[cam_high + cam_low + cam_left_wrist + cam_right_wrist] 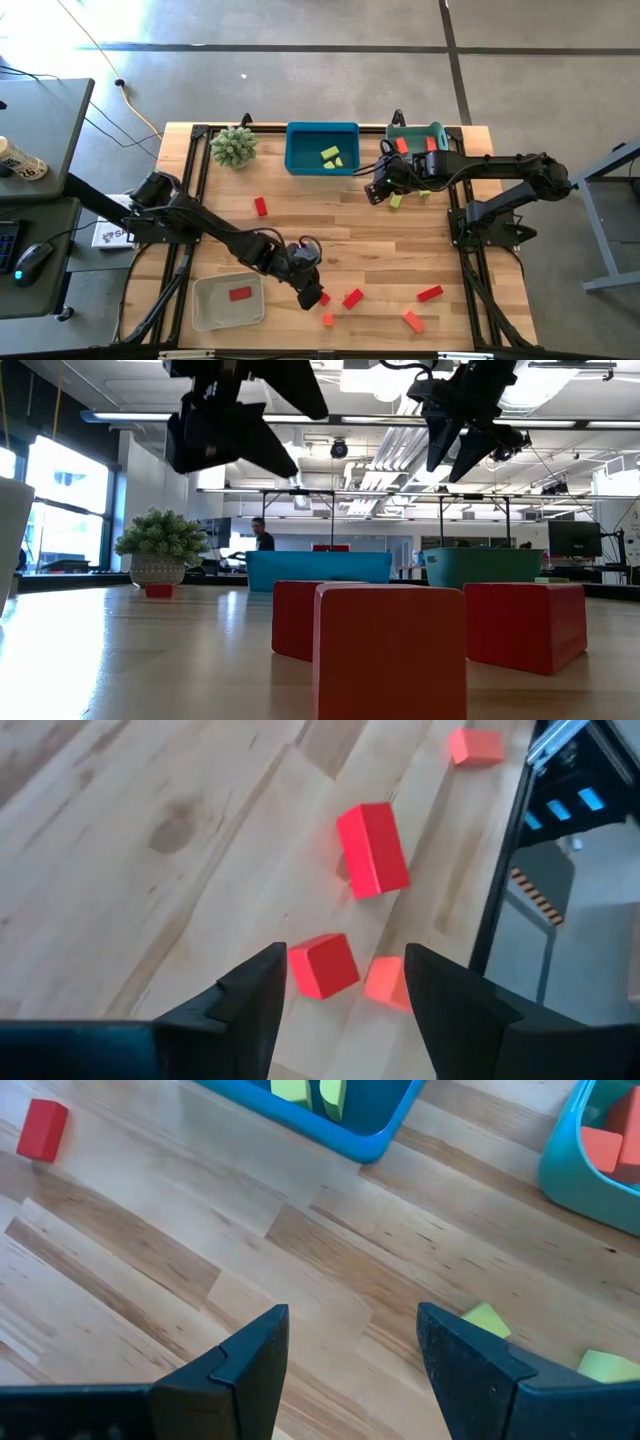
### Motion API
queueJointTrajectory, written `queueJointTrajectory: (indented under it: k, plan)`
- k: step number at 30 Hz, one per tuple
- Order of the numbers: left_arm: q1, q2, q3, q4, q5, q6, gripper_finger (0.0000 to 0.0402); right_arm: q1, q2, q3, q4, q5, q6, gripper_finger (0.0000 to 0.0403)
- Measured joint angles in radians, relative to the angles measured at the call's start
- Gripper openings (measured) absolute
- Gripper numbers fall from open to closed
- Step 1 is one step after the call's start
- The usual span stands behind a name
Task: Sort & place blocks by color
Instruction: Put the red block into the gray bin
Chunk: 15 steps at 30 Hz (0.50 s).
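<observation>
My left gripper (345, 988) is open and hovers over the table's near middle (312, 293). A small red cube (322, 965) lies below, between its fingers, untouched, with an orange cube (385, 982) beside it and a red bar (372, 850) just beyond. My right gripper (352, 1350) is open above bare wood near the far trays (375, 192). Two yellow-green blocks (486, 1320) (608, 1365) lie on the table close by. In the low view both grippers hang well above the table. More blocks lie scattered: red (261, 206) (430, 293) and orange (413, 320).
The blue tray (300, 160) at the far edge holds yellow-green blocks; the teal tray (438, 133) beside it holds orange ones. A pale tray (205, 310) at the near left holds one red block. A spiky green plant (233, 146) stands far left. Bare wood stretches across the middle.
</observation>
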Motion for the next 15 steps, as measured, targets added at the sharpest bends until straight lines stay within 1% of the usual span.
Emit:
queueJointTrajectory:
  k: [10, 15]
  plan:
    - [-0.015, 0.101, 0.001, 0.05, -0.018, 0.004, 0.0193, 0.0, 0.0, 0.0, -0.003, 0.0, 0.008, 0.0206]
    - [-0.013, 0.114, 0.001, 0.121, -0.023, 0.005, 0.0193, 0.0, 0.0, 0.0, -0.004, 0.005, 0.008, 0.0206]
